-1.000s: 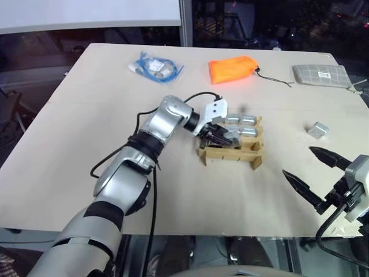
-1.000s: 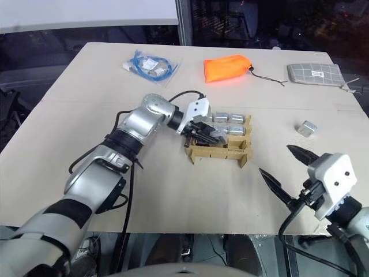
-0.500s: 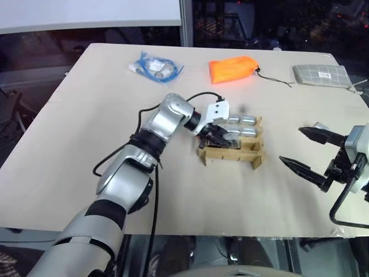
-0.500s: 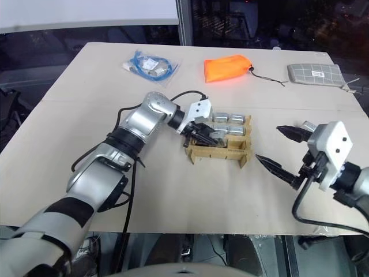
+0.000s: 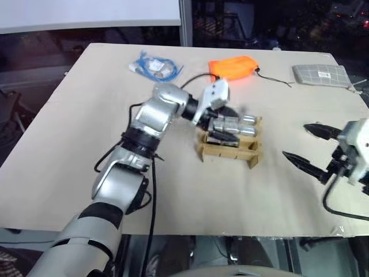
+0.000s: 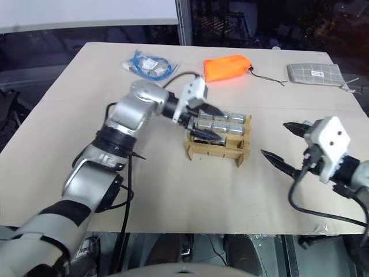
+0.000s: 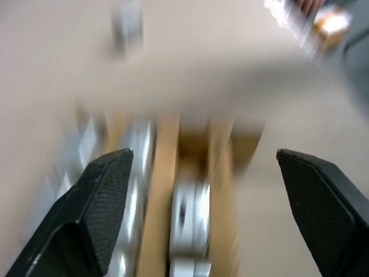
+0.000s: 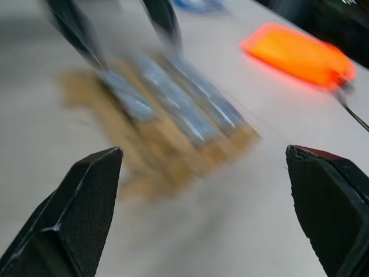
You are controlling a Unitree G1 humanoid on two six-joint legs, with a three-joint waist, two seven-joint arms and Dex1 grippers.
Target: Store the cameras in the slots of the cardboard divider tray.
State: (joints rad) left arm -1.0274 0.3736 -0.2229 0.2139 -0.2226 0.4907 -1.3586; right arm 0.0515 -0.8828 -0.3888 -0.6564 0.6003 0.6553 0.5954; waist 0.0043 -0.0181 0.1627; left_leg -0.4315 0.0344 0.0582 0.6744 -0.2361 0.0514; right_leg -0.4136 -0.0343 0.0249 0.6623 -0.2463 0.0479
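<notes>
L arm [image 5: 155,112] over tray [image 5: 230,151] left side | right approach free

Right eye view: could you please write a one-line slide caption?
Open left gripper above the camera-filled cardboard divider tray; open right gripper alongside.

A beige table [image 5: 86,144] carries everything. The cardboard divider tray [image 5: 230,151] lies just beneath the left gripper [image 5: 222,122]. Beyond that gripper lie an orange pouch [image 5: 232,67], a blue cable bag [image 5: 154,66] and a grey mesh pouch [image 5: 320,74].
</notes>
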